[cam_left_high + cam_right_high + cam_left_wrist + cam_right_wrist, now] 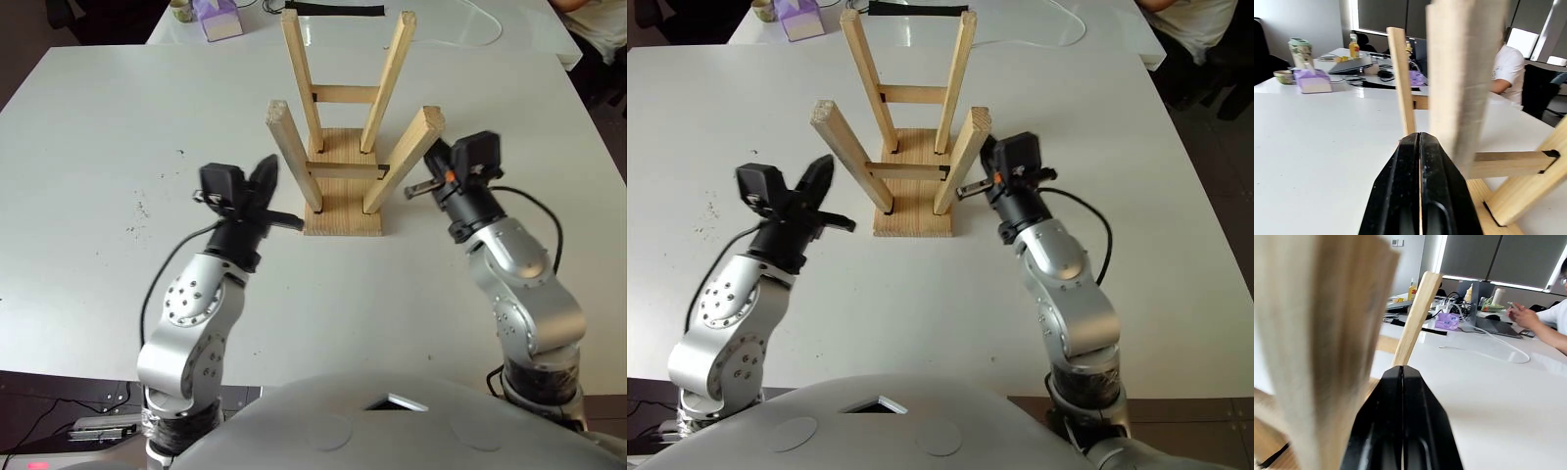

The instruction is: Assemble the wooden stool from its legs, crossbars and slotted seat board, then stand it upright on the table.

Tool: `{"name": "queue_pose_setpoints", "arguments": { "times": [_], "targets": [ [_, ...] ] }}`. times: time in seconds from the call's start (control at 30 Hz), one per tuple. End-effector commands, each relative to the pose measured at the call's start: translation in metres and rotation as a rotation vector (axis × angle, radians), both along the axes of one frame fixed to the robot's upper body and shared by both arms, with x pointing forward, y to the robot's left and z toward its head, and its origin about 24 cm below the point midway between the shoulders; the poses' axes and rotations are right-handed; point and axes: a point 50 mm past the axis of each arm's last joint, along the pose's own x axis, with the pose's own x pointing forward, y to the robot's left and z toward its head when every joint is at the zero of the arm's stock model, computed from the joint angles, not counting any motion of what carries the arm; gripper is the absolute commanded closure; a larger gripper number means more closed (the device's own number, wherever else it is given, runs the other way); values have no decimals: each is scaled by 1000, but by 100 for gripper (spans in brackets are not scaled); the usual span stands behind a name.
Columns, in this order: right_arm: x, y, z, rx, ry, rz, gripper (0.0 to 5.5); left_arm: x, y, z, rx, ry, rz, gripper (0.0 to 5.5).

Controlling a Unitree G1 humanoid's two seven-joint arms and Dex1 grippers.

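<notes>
White table (98,147); stool (343,211) inverted; left gripper (266,172), right gripper (435,156) closed, empty.

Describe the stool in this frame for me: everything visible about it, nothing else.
The stool looks like pale, unfinished wood and is put together but upside down. Its seat board lies flat on the white table, with four legs pointing up from dark slots. Crossbars join the far pair and the near pair. The left gripper and right gripper, jaws closed, sit beside the two near legs. Whether they touch the legs cannot be judged.
</notes>
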Motion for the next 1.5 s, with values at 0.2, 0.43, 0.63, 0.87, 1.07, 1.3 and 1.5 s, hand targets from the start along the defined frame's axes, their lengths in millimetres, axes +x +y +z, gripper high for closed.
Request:
{"name": "queue_pose_setpoints", "arguments": {
  "times": [0.2,0.43,0.63,0.87,1.07,1.3,1.5],
  "targets": [
    [45,-33,52,126,-173,-22,550,41,47,66,-137,-284,45,546],
    [34,19,139,296,-269,597,550,49,-6,138,-252,-371,-353,546],
    [32,32,129,266,-193,653,550,51,-31,111,-263,-156,-482,546],
    [19,32,21,156,198,642,550,23,-42,19,-333,172,-535,546],
    [18,34,33,231,102,641,550,17,-36,16,-365,98,-527,546],
    [31,11,115,481,-184,640,550,37,-6,95,-447,-278,-444,546],
    [39,-9,160,524,-301,586,550,36,17,152,-444,-443,-449,546]
  ]
}}
